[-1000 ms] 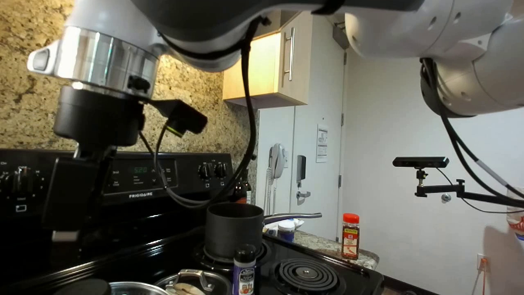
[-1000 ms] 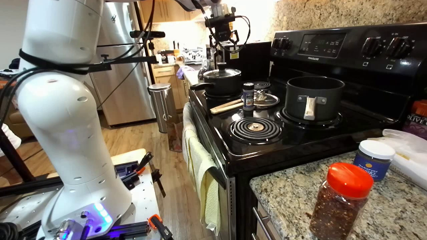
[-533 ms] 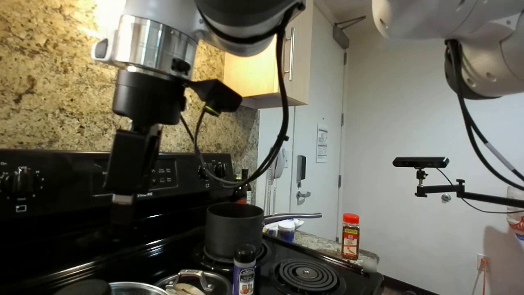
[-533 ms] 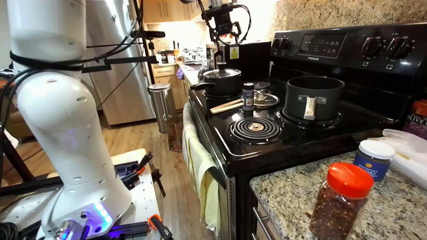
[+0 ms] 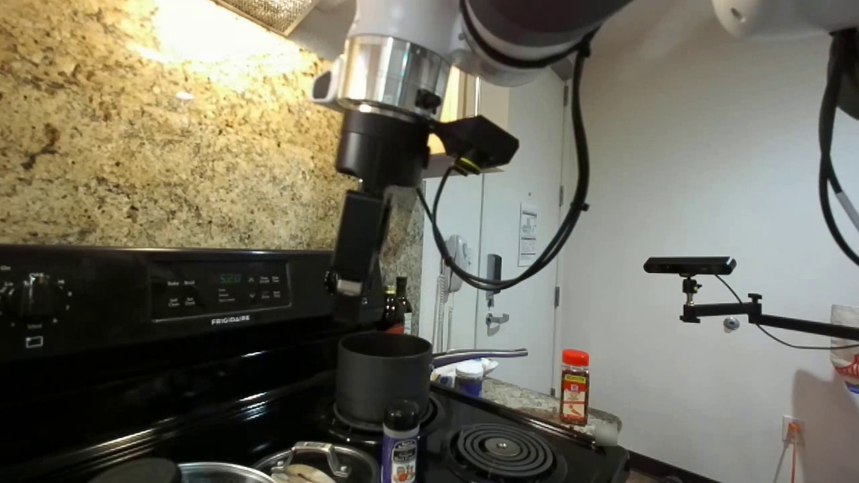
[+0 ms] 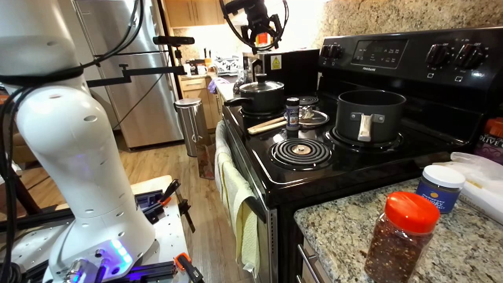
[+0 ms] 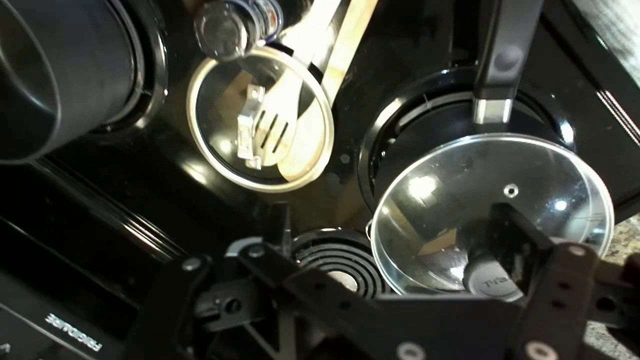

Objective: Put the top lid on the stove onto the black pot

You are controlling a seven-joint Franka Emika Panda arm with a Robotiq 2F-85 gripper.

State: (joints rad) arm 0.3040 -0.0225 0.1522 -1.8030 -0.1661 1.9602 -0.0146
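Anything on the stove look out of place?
Yes: two wooden utensils overlap the loose glass lid, whether over or under it I can't tell. Odd place for them; they might hamper lifting it.

Black stove (image 6: 353,163), black pot (image 6: 389,124), speckled tan backsplash (image 5: 147,161)

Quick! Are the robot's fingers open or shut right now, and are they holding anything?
Gripper: open, fingers apart, holding nothing.

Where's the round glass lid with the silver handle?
In the wrist view, the lid lies left of centre, between the tall open black pot and the glass-covered black pan.
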